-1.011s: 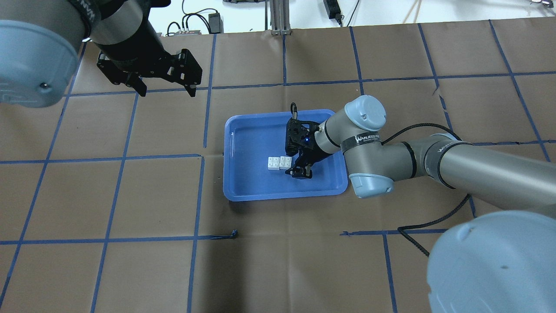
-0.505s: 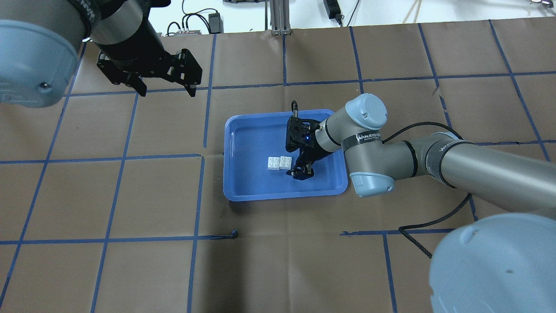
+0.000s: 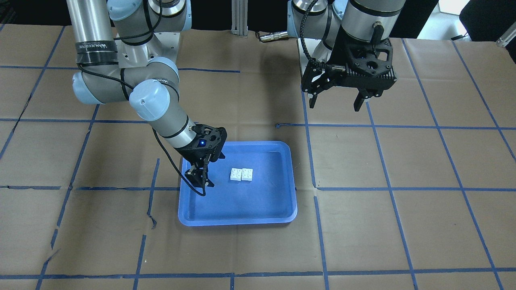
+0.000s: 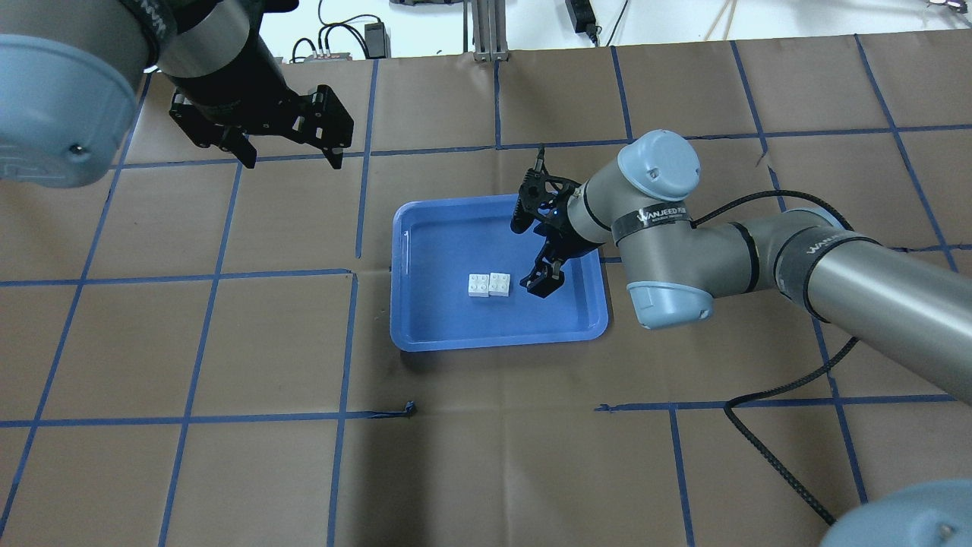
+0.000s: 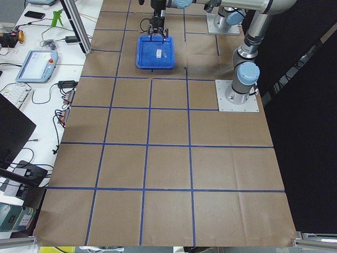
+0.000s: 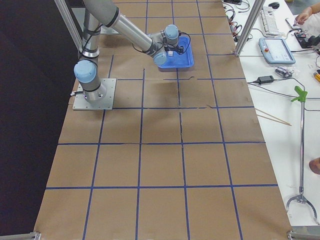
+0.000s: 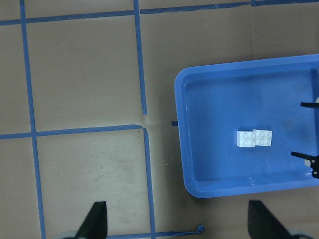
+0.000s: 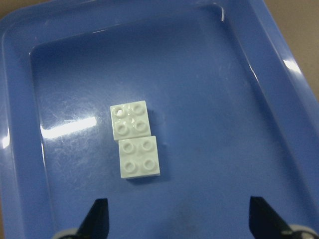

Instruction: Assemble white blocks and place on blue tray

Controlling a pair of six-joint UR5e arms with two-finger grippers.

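Note:
Two white blocks [image 4: 479, 285] [image 4: 499, 283] lie side by side and touching, studs up, near the middle of the blue tray [image 4: 440, 243]. They also show in the front view [image 3: 241, 174], the left wrist view [image 7: 254, 139] and the right wrist view [image 8: 134, 139]. My right gripper [image 4: 542, 283] [image 3: 199, 179] is open and empty. It hangs low over the tray floor just right of the blocks, apart from them. My left gripper [image 4: 292, 156] [image 3: 334, 104] is open and empty, raised high over the far left of the table.
The tray [image 3: 242, 205] sits mid-table on brown paper with blue tape lines. The right arm's black cable [image 4: 759, 410] loops over the table on the right. A loose tape end [image 4: 410, 409] lies in front of the tray. Desks with devices [image 5: 37, 63] stand beyond the table edge.
My right gripper has drawn back to the right, away from the blocks, and its wrist has swung toward the far side. The blocks and the left arm have not moved.

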